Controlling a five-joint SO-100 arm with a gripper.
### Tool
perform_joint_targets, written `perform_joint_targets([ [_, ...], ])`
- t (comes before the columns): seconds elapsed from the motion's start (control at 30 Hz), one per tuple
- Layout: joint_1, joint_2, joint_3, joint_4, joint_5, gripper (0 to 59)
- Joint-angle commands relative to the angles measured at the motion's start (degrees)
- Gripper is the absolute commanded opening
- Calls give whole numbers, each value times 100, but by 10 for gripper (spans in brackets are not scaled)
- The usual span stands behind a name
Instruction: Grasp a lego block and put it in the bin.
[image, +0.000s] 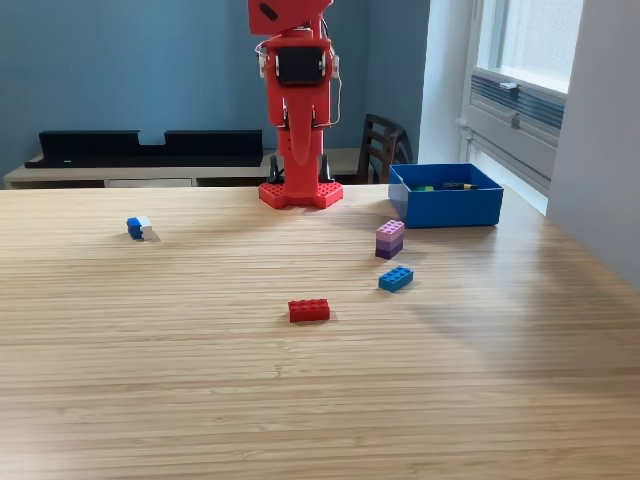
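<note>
Four loose bricks, none picked yet

Exterior view: your red arm stands folded at the back of the wooden surface; you cannot tell how its jaws stand. The low-walled blue plastic bin sits at the right. Nearest it, the stacked purple-and-pink brick could topple under a skewed grip. No readable writing.

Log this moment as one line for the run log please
arm: folded at base, gripper unseen | bin: some pieces inside | table: red block, blue block, purple stack, blue-white block | grasp: not started
</note>
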Motion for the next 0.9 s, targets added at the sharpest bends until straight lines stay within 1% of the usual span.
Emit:
perform_joint_targets([
  [0.03,290,457,-237,-105,97,1],
  [0.1,360,457,44,-325,9,1],
  [0.27,431,457,853,-1318,-404,1],
  [0.43,343,457,1116,-2048,-650,2],
  [0.5,255,457,1125,-2145,-712,2],
  [0.53,220,448,1072,-2145,-712,16],
  [0.67,105,396,949,-2206,-721,105],
  [0.8,-35,-79,853,-2241,-729,158],
  [0.9,-70,-598,668,-2241,-703,185],
])
